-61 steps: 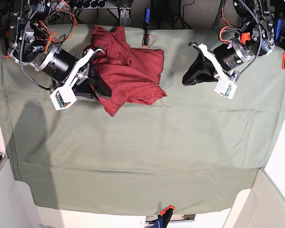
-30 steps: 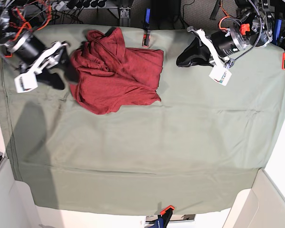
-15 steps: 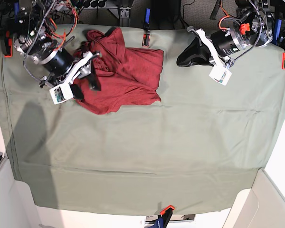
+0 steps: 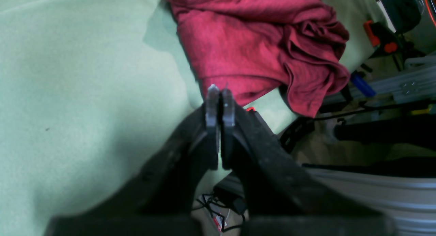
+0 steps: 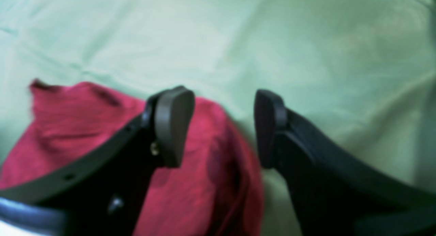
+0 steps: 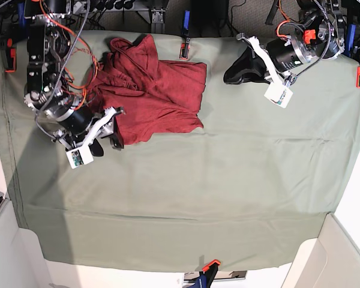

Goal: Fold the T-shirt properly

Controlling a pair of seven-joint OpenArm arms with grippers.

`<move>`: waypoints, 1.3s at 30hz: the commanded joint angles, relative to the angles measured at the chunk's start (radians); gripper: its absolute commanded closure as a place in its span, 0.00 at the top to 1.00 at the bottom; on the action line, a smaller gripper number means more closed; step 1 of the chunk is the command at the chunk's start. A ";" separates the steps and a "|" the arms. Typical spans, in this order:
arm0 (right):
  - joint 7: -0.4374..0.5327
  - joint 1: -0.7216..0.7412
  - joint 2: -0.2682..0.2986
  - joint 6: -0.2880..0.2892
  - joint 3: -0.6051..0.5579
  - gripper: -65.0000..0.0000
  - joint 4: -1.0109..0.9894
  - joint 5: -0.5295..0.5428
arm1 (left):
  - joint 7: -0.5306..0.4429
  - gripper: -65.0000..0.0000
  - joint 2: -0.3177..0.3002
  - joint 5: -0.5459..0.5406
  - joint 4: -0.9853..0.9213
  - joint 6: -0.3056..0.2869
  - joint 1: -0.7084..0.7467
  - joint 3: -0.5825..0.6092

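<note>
The right gripper (image 6: 111, 133) hangs low over the green cloth (image 6: 216, 180) at the near-left corner of the T-shirt (image 6: 153, 90), its jaws spread apart with nothing between them. In the right wrist view one finger (image 5: 173, 125) stands over red fabric, the other over bare cloth just past the shirt's edge. The crumpled, dark red T-shirt lies bunched on the far left part of the table. Farther off, at the far right, the left gripper (image 6: 234, 73) is pressed together, empty, well apart from the shirt.
</note>
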 commanded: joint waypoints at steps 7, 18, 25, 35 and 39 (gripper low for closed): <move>0.021 0.080 0.003 0.061 0.000 0.49 -0.156 0.068 | -0.021 0.00 -0.011 -0.022 0.018 -0.009 -0.002 -0.004; 0.006 0.047 0.003 0.086 -0.004 0.09 -0.160 0.095 | -0.022 0.00 -0.011 -0.021 0.018 -0.009 -0.002 -0.004; -0.052 0.043 0.003 0.140 -0.004 0.00 -0.097 0.212 | -0.030 0.00 -0.011 0.016 0.018 -0.009 -0.002 -0.004; -0.167 -0.128 0.003 0.158 -0.004 0.00 0.253 0.426 | -0.040 0.00 -0.014 0.046 0.018 -0.009 -0.002 -0.004; -0.174 -0.217 0.003 0.160 -0.004 0.00 0.360 0.485 | -0.040 0.00 -0.014 0.046 0.018 -0.009 -0.002 -0.004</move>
